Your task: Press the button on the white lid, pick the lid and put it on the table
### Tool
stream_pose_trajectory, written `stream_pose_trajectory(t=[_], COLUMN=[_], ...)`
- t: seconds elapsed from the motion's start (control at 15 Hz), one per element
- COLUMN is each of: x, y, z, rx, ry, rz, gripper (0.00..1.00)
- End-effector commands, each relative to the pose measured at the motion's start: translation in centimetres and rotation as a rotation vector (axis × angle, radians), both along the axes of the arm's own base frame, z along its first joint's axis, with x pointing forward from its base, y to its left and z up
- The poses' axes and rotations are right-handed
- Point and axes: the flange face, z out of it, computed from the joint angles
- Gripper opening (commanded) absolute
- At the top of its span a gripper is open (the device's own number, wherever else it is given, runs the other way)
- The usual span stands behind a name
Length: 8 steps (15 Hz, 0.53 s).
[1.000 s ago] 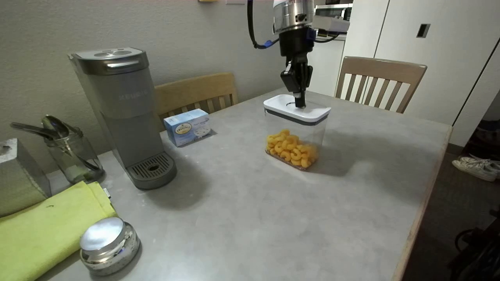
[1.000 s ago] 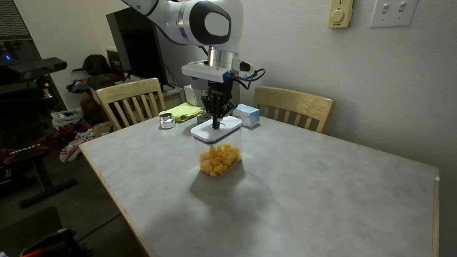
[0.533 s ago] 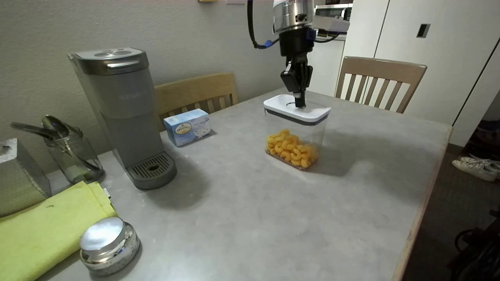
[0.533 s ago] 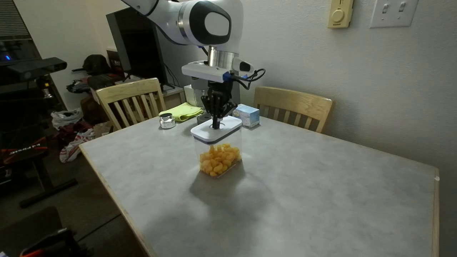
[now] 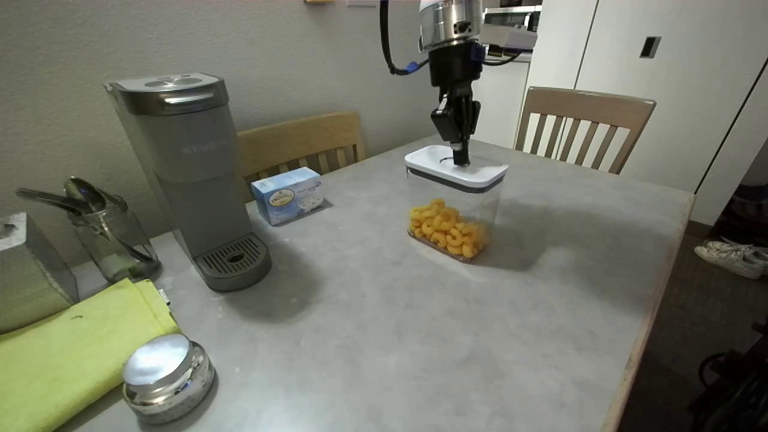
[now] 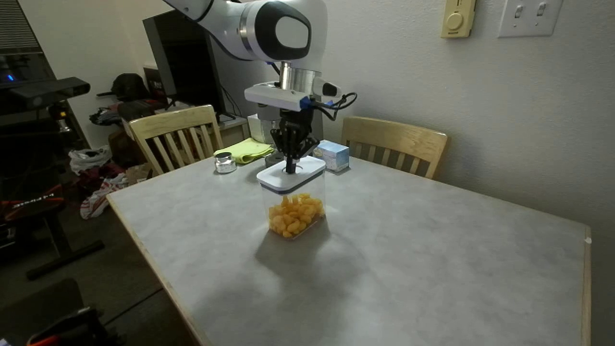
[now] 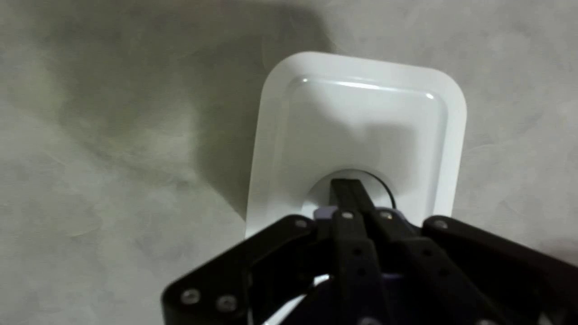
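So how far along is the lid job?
Done: the gripper is shut and sits over the button. In hand: the press, apparently in contact; can't tell whether it's pushed in. Left: lifting the white lid, still on the clear container, and putting it on the table.

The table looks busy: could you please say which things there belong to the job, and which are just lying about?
Job: button, lid, pincer, table; indirectly, the container beneath.

Lying about: coffee maker, jar, cloth, silver canister, blue box, pale box.
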Motion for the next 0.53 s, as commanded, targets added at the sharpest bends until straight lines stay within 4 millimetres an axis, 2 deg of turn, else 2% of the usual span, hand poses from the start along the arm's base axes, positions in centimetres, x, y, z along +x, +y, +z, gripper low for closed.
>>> stream_pose_trajectory(t=[0.0,0.07,0.13,0.47], x=[-0.9,-0.9,0.0,0.0], y=[-0.8,-0.8,0.0,0.0], z=[-3.0,-3.0,0.0,0.0], rx=[0.002,0.002,0.0,0.0], ry=[0.017,0.017,0.001,0.001], rz=[0.001,0.001,0.0,0.0], gripper=[0.0,0.0,0.01,0.01])
